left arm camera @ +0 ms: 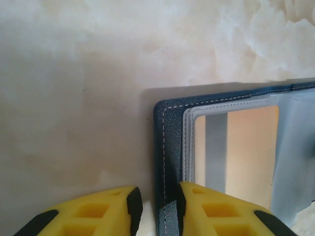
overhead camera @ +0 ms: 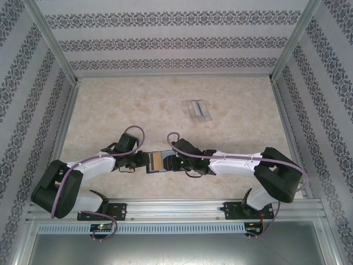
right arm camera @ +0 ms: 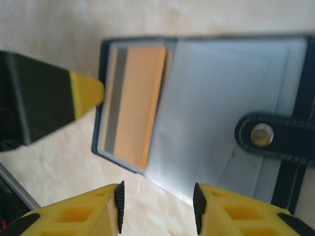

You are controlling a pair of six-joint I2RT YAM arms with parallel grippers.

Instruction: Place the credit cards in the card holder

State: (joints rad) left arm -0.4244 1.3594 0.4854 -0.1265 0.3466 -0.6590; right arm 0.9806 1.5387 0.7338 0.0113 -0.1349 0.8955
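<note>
A: Looking from above: card holder lies open on the table between both grippers; clear case sits well apart.
B: Left wrist: left gripper straddles the holder's edge, jaws narrow.
A: Right wrist: right gripper jaws part-open, holding nothing. One orange card sits sleeved; other cards unseen.

From above, the open dark navy folding card holder is partly covered by both arms' wrists, its edges lost beneath them. In the right wrist view it is soft with blur and cut off at the right edge. The small transparent plastic case is too small to make out its contents.
</note>
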